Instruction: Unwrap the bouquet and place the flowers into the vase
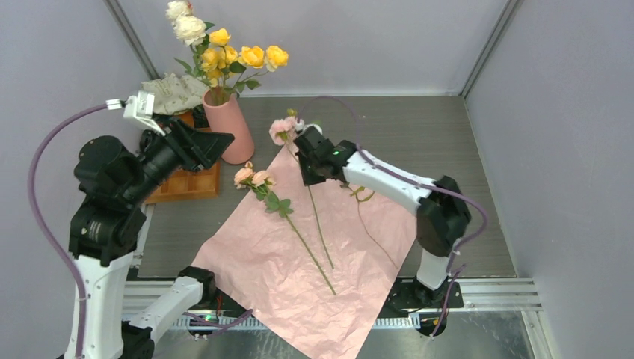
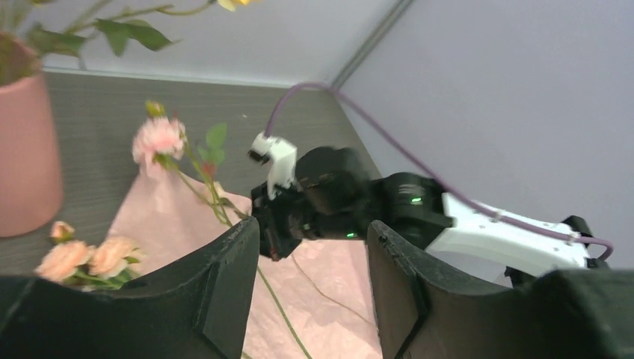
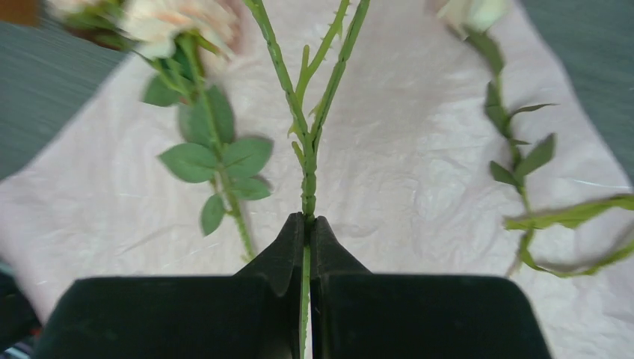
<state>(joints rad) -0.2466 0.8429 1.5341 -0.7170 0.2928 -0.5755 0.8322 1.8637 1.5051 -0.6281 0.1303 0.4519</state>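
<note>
The salmon-pink vase (image 1: 228,127) stands at the back left and holds yellow and cream roses (image 1: 224,56). The bouquet is unwrapped, and its pink paper (image 1: 299,277) lies flat on the table. A pink rose (image 1: 282,129) lies on the paper's far corner. My right gripper (image 1: 306,176) is shut on its thorny green stem (image 3: 308,172), just below a fork. Peach roses (image 1: 253,178) lie loose on the paper to the left. My left gripper (image 1: 213,143) hangs open and empty beside the vase, its fingers (image 2: 232,277) partly apart.
An orange compartment tray (image 1: 187,183) sits left of the vase, with a patterned cloth (image 1: 176,91) behind it. A thin leafy sprig (image 3: 516,164) lies right of the held stem. Grey walls close in the table's left, back and right sides.
</note>
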